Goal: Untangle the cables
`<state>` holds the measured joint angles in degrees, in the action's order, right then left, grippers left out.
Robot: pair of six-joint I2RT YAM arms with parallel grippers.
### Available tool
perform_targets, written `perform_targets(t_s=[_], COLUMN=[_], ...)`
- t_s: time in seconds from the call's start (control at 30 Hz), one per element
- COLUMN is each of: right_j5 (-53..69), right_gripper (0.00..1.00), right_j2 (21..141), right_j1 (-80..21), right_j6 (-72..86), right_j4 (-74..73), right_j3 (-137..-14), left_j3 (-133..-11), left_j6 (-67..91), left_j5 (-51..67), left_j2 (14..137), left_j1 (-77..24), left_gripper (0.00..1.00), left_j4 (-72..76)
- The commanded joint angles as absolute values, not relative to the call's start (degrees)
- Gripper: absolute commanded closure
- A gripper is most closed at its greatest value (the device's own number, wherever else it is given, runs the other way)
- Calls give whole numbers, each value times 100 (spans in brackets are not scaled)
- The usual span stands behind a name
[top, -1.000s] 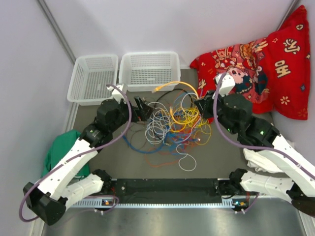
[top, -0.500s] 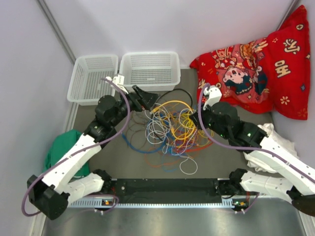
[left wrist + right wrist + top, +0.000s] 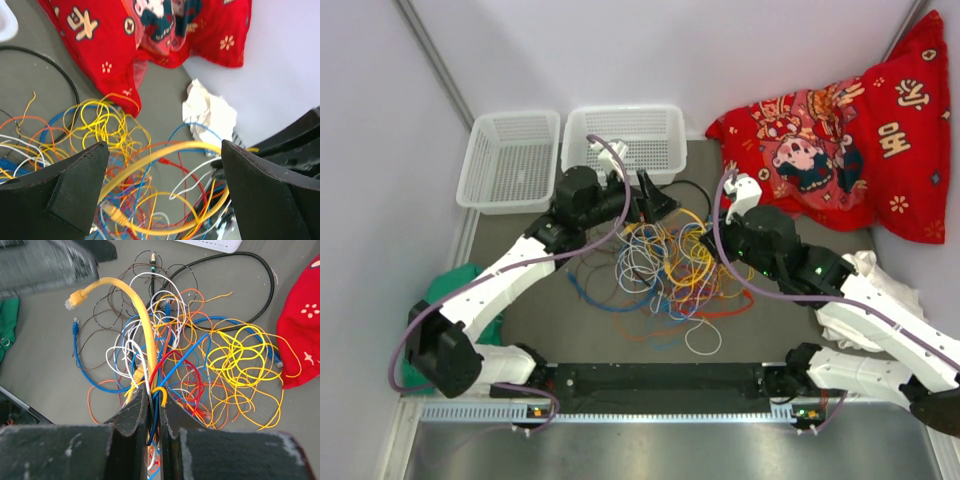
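Observation:
The cables point(image 3: 670, 265) lie in a tangled heap of yellow, orange, red, blue, white and dark loops on the grey table. My right gripper point(image 3: 713, 243) is at the heap's right edge. In the right wrist view it point(image 3: 155, 407) is shut on a bundle of cables: a thick yellow cable point(image 3: 142, 330) with a plug end point(image 3: 75, 299), plus blue and white strands. My left gripper point(image 3: 656, 200) hovers open over the heap's far edge. In the left wrist view the thick yellow cable point(image 3: 165, 152) arcs across the wide gap between its fingers point(image 3: 75, 192), touching neither.
Two white mesh baskets point(image 3: 510, 160) point(image 3: 625, 140) stand at the back left. A red patterned cushion point(image 3: 840, 130) fills the back right, with a white cloth point(image 3: 875, 285) under the right arm. A green cloth point(image 3: 445, 295) lies at the left. A thick black cable point(image 3: 260, 285) loops behind the heap.
The left arm has swung right, from the heap's left side to above its far edge, staying open. The right gripper has moved down and left a little with its bundle still clamped.

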<state>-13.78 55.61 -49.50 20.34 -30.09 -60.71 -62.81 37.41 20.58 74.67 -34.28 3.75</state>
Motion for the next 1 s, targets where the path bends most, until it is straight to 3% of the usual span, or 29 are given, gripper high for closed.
perform_targets(t_s=[0.0,0.33,0.4,0.5,0.53,0.57,0.63,0.67,0.73,0.77,0.8,0.9,0.97], right_j5=[-1345,-1134,-1020,-871,-827,-809,-774,-791,-852,-870,-896,-1106,-1265], right_gripper=[100,100,100,100,100,100,100,100,98,87,53,1,1], right_j2=[5502,5572,5590,5616,5625,5634,5634,5625,5625,5625,5616,5608,5520], right_j1=[-4983,-4992,-4983,-4983,-4983,-4983,-4983,-4983,-4983,-4983,-4983,-4983,-4983], right_j6=[1916,1872,1872,1925,1934,1934,1942,1942,1934,1925,1899,1907,1951], right_j4=[-2830,-3085,-3085,-3103,-3111,-3111,-3155,-3181,-3269,-3296,-3348,-3498,-3559], right_j3=[-6222,-6715,-6750,-6794,-6803,-6811,-6812,-6829,-6820,-6820,-6820,-6820,-6794], left_j3=[-6206,-5845,-5888,-6002,-6029,-6064,-6135,-6152,-6196,-6257,-6310,-6626,-7020], left_j6=[3156,1935,1723,1574,1573,1582,1643,1696,1766,1828,1846,1933,1995], left_j5=[2469,2014,1716,1521,1416,1363,1161,1099,959,810,774,537,239], left_j2=[7479,6856,6882,7048,7118,7215,7295,7304,7286,7260,7251,7225,7286], left_j1=[-3489,-3621,-3639,-3647,-3656,-3648,-3648,-3656,-3656,-3656,-3656,-3647,-3648], left_gripper=[2,2,5,18,24,40,58,78,100,100,100,100,100], left_j4=[228,-191,-290,-413,-439,-457,-440,-352,-273,-220,-220,-307,-465])
